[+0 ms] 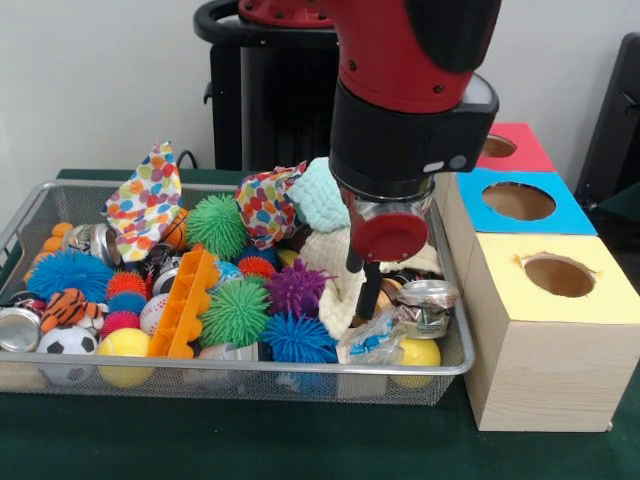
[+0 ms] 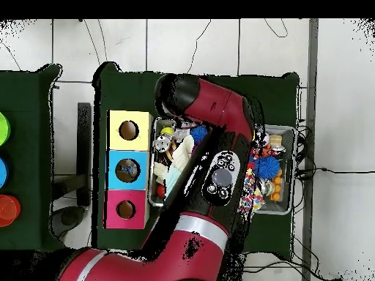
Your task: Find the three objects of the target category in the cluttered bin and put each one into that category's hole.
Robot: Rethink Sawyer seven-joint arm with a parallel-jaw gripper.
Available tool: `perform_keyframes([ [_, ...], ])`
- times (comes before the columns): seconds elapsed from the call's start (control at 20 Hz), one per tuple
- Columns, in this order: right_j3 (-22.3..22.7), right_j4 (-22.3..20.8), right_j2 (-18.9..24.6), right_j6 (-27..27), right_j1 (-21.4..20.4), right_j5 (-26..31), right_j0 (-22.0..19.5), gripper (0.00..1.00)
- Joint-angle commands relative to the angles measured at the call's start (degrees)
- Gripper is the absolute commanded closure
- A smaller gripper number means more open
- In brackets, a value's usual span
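A wire mesh bin (image 1: 30,215) holds a heap of clutter: green (image 1: 236,312), purple (image 1: 296,288) and blue (image 1: 298,338) spiky balls, crushed cans (image 1: 426,306), knitted cloths (image 1: 322,196), a spotted cloth (image 1: 146,198), a soccer ball (image 1: 66,346) and a yellow ball (image 1: 126,350). My gripper (image 1: 362,290) reaches down over the bin's right part, above a cream cloth (image 1: 334,272) and the cans. Its tip is clear of the heap. A wooden box beside the bin has a yellow hole (image 1: 558,275), a blue hole (image 1: 518,200) and a red hole (image 1: 497,147). From overhead my arm (image 2: 220,175) covers most of the bin (image 2: 284,208).
An orange plastic rack (image 1: 186,304) and a striped tiger toy (image 1: 66,306) lie at the bin's left. A clear wrapper (image 1: 372,336) lies by the front rim. A black stand (image 1: 268,90) rises behind the bin. Coloured discs (image 2: 6,170) sit on a side table overhead.
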Motion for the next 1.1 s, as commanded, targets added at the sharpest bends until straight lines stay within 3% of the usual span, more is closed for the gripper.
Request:
perform_keyframes([
  [0.05, -3.6, 1.6, 7.4, 7.4, 6.3, -5.1, -1.5, 0.00],
  [0.35, -7.5, 1.8, 7.2, 7.1, 9.2, -5.5, -2.3, 0.00],
  [0.9, -6.9, 1.2, 4.7, 9.9, 8.0, -2.6, 1.9, 0.00],
  [1.1, -4.7, 0.9, 4.5, 9.6, 7.3, -1.7, 3.0, 0.00],
])
